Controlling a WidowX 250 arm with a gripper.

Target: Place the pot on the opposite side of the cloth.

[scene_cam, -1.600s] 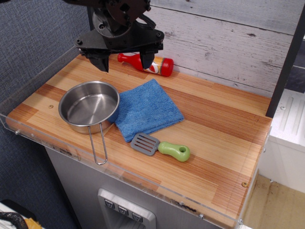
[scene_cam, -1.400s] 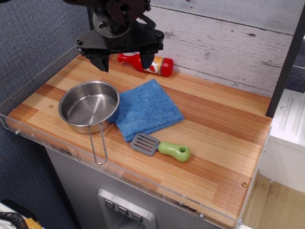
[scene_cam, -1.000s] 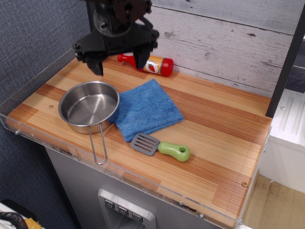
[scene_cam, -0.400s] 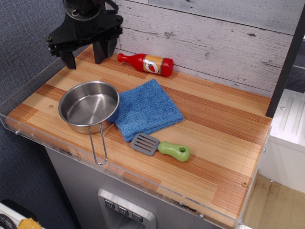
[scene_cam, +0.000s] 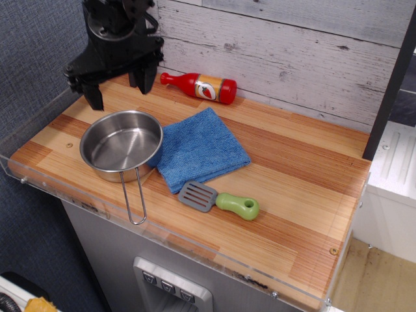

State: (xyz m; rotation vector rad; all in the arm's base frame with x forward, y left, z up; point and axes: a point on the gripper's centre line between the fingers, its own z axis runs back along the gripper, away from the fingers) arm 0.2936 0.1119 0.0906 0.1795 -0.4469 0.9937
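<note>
At the far left of the wooden counter (scene_cam: 292,195) the gripper (scene_cam: 118,88) is seen hanging above the board with its two dark fingers (scene_cam: 95,95) spread wide and nothing held between them. The pot (scene_cam: 121,145) is found just below and toward 5 o'clock of the fingertips, standing upright on the board and not touched by them. Its long wire handle (scene_cam: 132,198) is run toward 6 o'clock, away from the gripper and out to the counter's front edge. The arm is judged to be posed at a tilt, fingers pointed down, so a descent onto the pot's far rim looks to be called for.

At 3 o'clock of the pot the cloth (scene_cam: 199,150) is laid flat, its left edge touched by the pot's wall. The free board beyond the cloth's right side is taken as the goal.
</note>
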